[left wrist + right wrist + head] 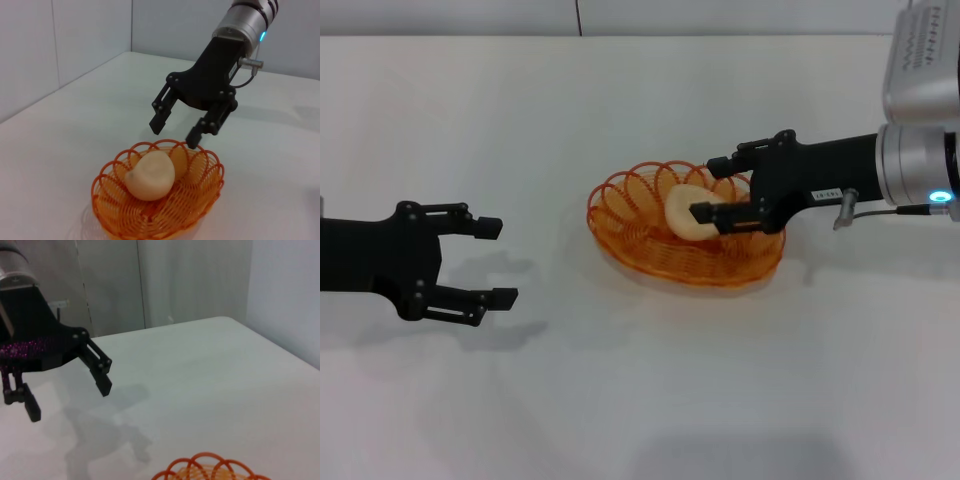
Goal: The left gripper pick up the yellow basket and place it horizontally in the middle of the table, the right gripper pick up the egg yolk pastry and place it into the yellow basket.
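The yellow basket [665, 264] lies in the middle of the white table [620, 400]. The egg yolk pastry [682, 214] rests inside it, leaning toward the back side. My right gripper [712, 188] hovers just above the basket's far right rim, open and holding nothing. The left wrist view shows this clearly: the right gripper [175, 131] stands open above the basket [202, 197], and the pastry [150, 176] lies free inside. My left gripper [496, 262] is open and empty, low over the table, well left of the basket. It also shows in the right wrist view [67, 397].
The table is bare apart from the basket. Grey wall panels [190, 280] stand behind the table's far edge. The basket's rim [210, 466] shows in the right wrist view.
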Motion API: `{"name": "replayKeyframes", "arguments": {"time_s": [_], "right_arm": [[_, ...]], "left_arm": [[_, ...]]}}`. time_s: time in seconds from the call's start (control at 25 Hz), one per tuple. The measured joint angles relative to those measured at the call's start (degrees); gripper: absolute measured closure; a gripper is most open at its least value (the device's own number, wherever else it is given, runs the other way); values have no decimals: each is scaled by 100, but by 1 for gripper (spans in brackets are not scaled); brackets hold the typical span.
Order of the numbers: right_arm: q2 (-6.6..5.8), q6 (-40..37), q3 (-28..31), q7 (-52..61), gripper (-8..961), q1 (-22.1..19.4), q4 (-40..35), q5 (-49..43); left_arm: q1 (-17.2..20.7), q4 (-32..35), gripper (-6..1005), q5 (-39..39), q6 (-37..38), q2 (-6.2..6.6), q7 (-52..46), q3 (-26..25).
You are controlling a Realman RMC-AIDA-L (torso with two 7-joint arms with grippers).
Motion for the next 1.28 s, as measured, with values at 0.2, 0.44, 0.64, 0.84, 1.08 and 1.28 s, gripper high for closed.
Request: {"name": "replayKeyframes", "arguments": {"time_s": [0.2, 0.44, 0.64, 0.84, 1.08, 1.28], "right_arm": [[-22, -564, 297, -291, 395, -112, 5, 1], [-54, -1696, 1231, -970, 163, -387, 128, 207], [-121, -2314, 1714, -1523, 70, -495, 341, 151], [-288, -2460, 1743, -1806, 71, -528, 651, 84], [-383, -2641, 1759, -2027, 73, -523, 905, 66], [-440, -2738, 1763, -2075, 74, -533, 986, 66]], "left_arm": [[33, 0, 136, 1, 0, -3, 9, 0], [35, 0, 136, 0, 0, 6, 18, 1], [15, 0, 136, 0, 0, 20, 25, 5], [-23, 0, 136, -1, 8, 30, 5, 40], [-90, 0, 136, 3, 53, 46, -57, 47], [-209, -7, 136, 209, 69, 30, -125, 54]]}}
